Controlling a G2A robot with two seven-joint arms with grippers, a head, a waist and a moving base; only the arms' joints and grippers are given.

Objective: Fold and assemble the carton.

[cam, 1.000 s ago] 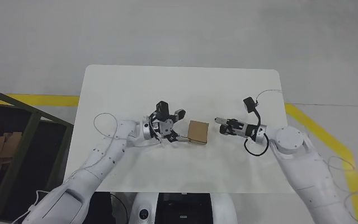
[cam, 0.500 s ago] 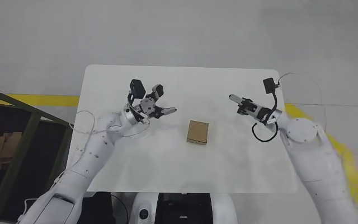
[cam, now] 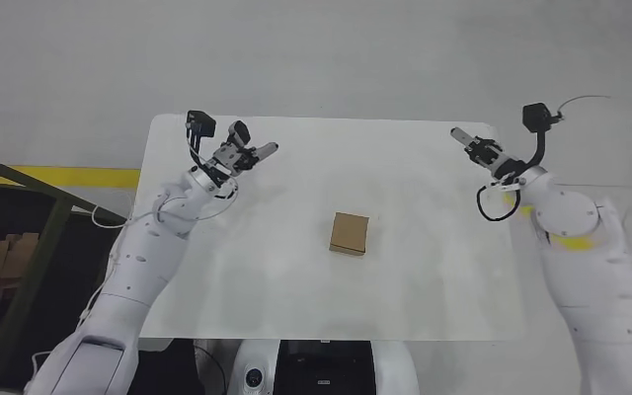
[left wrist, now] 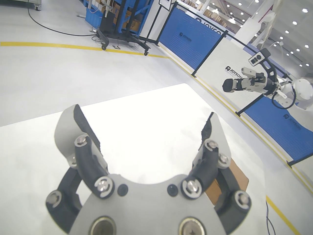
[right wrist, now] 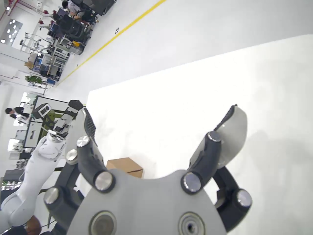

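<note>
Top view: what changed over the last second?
The left tool drew back from the carton to the table's far-left corner, and the right tool to its far-right corner. Both are open. The carton kept its place mid-table.

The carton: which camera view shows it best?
The top view: the carton lies whole and uncovered on the table. The left wrist view shows one corner behind the left gripper; the right wrist view, its top behind the right gripper.

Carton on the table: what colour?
The carton is plain brown cardboard, with no pattern visible. The top view shows it best.
</note>
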